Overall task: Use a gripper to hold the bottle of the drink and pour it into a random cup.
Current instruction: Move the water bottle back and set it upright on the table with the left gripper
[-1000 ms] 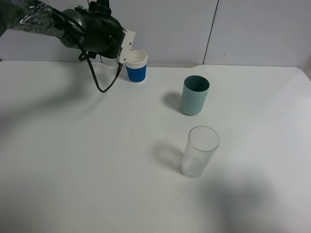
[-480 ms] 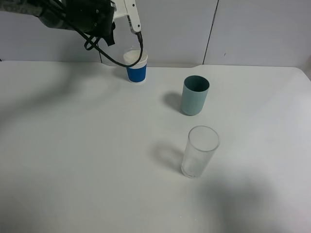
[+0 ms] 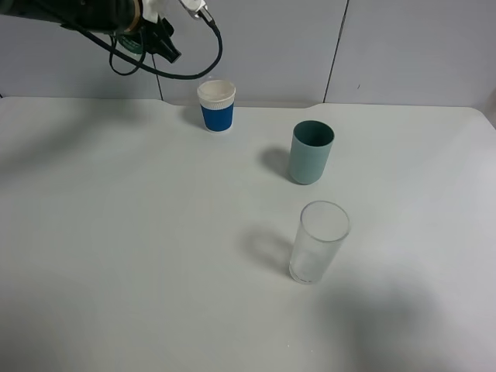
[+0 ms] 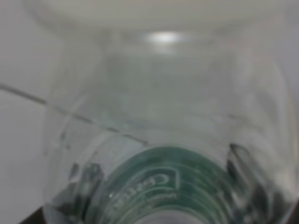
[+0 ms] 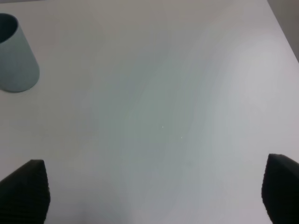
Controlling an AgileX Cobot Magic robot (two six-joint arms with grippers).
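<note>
The white paper cup with a blue sleeve [image 3: 216,106] stands upright at the back of the table. My left arm [image 3: 116,17] is high above and to the left of it, and its white gripper head is mostly cut off by the top edge. In the left wrist view the clear bottle with a green label band [image 4: 163,182] fills the frame, held in the left gripper; its fingers are hidden. My right gripper [image 5: 154,189] is open and empty above bare table, its black fingertips [image 5: 25,191] far apart. It does not show in the high view.
A teal-green plastic cup [image 3: 311,152] stands right of centre and also shows in the right wrist view [image 5: 14,56]. A tall clear glass tumbler [image 3: 318,242] stands in front of it. The white table [image 3: 116,256] meets a grey wall behind.
My left arm has lifted up and to the left, away from the white cup's rim, and its gripper head has gone mostly out of the top of the view.
</note>
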